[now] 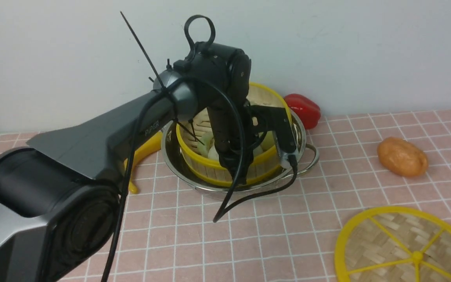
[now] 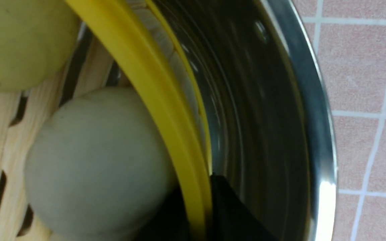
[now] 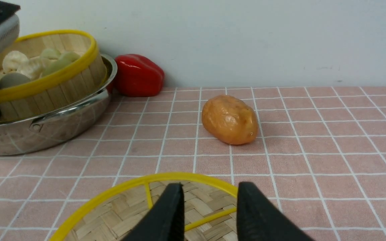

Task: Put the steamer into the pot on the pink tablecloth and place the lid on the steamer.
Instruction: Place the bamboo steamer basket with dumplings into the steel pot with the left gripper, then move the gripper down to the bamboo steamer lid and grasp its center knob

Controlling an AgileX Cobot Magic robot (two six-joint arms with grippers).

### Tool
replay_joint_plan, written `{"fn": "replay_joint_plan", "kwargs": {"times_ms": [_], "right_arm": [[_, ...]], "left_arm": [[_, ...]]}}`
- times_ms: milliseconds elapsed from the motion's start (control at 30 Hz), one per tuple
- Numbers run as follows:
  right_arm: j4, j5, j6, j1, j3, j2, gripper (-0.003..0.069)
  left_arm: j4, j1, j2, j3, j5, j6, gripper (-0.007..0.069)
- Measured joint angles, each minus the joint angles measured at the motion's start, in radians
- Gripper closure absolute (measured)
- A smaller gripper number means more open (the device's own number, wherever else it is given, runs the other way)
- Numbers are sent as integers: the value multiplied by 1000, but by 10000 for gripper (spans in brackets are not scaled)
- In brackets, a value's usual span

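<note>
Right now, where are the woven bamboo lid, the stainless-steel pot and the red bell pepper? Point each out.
Woven bamboo lid (image 1: 417, 257): front view, on its central knob.
Stainless-steel pot (image 3: 79, 134): right wrist view, outer wall.
Red bell pepper (image 3: 140, 75): right wrist view, middle of its side.

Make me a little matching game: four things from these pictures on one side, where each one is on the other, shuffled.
Things
1. steamer
2. lid
3. red pepper
4. left end effector

Places
A. flat on the pink cloth, nearest the robot
B. closed on a yellow rim
C. tilted, in the steel pot
D. behind the pot, on its right side

Pairs: 1-C, 2-A, 3-D, 4-B
</note>
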Motion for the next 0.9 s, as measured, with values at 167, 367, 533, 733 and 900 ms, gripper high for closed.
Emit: {"fn": "replay_joint_plan", "kwargs": {"times_ms": [167, 367, 533, 733, 900], "right_arm": [[0, 0, 0, 0, 0, 0, 416], [0, 0, 0, 0, 0, 0, 416], [0, 0, 0, 0, 0, 0, 416], [0, 0, 0, 0, 0, 0, 416], [0, 0, 0, 0, 0, 0, 416]], "left_arm": [[7, 0, 14, 0, 3, -18, 594], [18, 0, 14, -1, 3, -38, 515], [32, 2, 14, -2, -4, -81, 252], [68, 2, -36, -18, -29, -206, -1], [74, 2, -173, -75, -31, -302, -2]]}}
